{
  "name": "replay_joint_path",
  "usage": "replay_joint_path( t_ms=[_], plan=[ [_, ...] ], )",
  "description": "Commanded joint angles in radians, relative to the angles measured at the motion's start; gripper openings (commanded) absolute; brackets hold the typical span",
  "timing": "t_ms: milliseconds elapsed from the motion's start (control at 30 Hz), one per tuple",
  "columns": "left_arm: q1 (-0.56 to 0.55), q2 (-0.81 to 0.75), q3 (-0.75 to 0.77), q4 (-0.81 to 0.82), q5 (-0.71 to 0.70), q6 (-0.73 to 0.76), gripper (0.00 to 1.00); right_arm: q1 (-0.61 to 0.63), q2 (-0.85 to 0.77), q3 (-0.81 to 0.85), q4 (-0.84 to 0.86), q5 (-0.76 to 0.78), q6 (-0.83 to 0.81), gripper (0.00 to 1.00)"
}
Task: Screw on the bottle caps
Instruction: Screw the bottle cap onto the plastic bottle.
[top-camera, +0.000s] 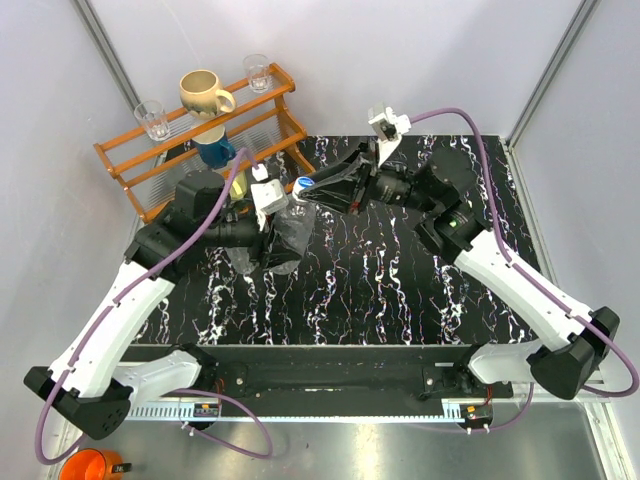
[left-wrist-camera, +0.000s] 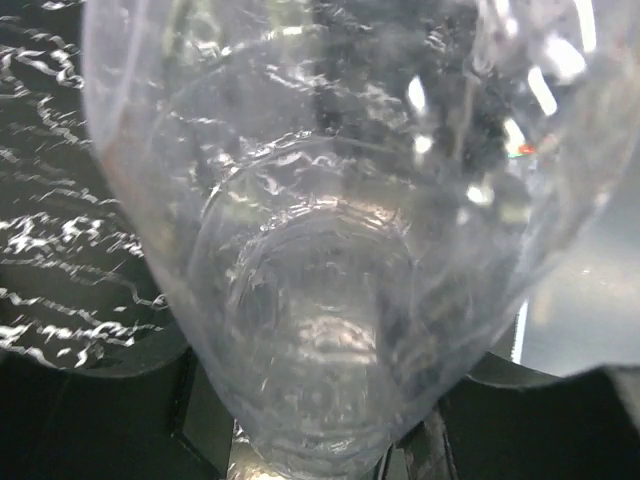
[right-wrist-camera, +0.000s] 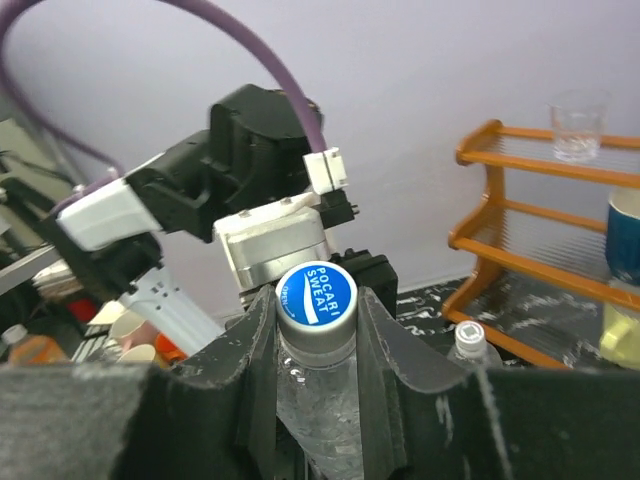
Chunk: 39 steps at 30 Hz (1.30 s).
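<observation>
Cap, blue printed top and pale skirt, sits on the neck of the clear bottle. Right gripper is clamped on it, black fingers touching both sides. Left gripper is closed around the bottle's glossy body, left of table centre. Black marbled table is open front and right; orange slatted rack is near, behind-left. Second bottle, capped, stands beside the rack.

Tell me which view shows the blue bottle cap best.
Right wrist: the cap sits centred, close, label readable, between the fingers of the right gripper. Top external shows only a tiny blue dot. Left wrist shows just the clear bottle body, no cap.
</observation>
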Motion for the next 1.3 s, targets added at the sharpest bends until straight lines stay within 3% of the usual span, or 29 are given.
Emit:
replay_joint_path(
  t_ms=[0, 300, 633, 800, 900, 1067, 1200, 1267],
  plan=[
    [0.008, 0.012, 0.041, 0.127, -0.333, 0.009, 0.0, 0.136, 0.03, 0.075, -0.297, 0.142, -0.052, 0.0],
    [0.008, -0.014, 0.006, 0.139, -0.526, 0.044, 0.0, 0.246, 0.055, 0.188, -0.59, 0.539, -0.083, 0.01],
    [0.008, -0.032, -0.013, 0.143, -0.563, 0.039, 0.0, 0.344, 0.006, 0.16, -0.666, 0.934, -0.034, 0.0],
    [0.008, -0.038, -0.005, 0.144, -0.579, 0.032, 0.0, 0.357, -0.016, 0.082, -0.663, 1.096, 0.078, 0.0],
    [0.007, -0.044, 0.009, 0.136, -0.605, 0.041, 0.08, 0.358, -0.031, 0.037, -0.647, 1.165, 0.145, 0.0],
    [0.008, -0.054, 0.009, 0.116, -0.606, 0.048, 0.09, 0.357, -0.004, 0.063, -0.63, 1.158, 0.141, 0.08],
    [0.007, -0.07, 0.001, 0.096, -0.506, 0.047, 0.09, 0.357, -0.004, 0.106, -0.586, 1.101, 0.042, 0.3],
    [0.008, -0.075, -0.001, 0.079, -0.407, 0.047, 0.09, 0.357, -0.022, 0.129, -0.58, 1.096, 0.012, 0.5]
  ],
)
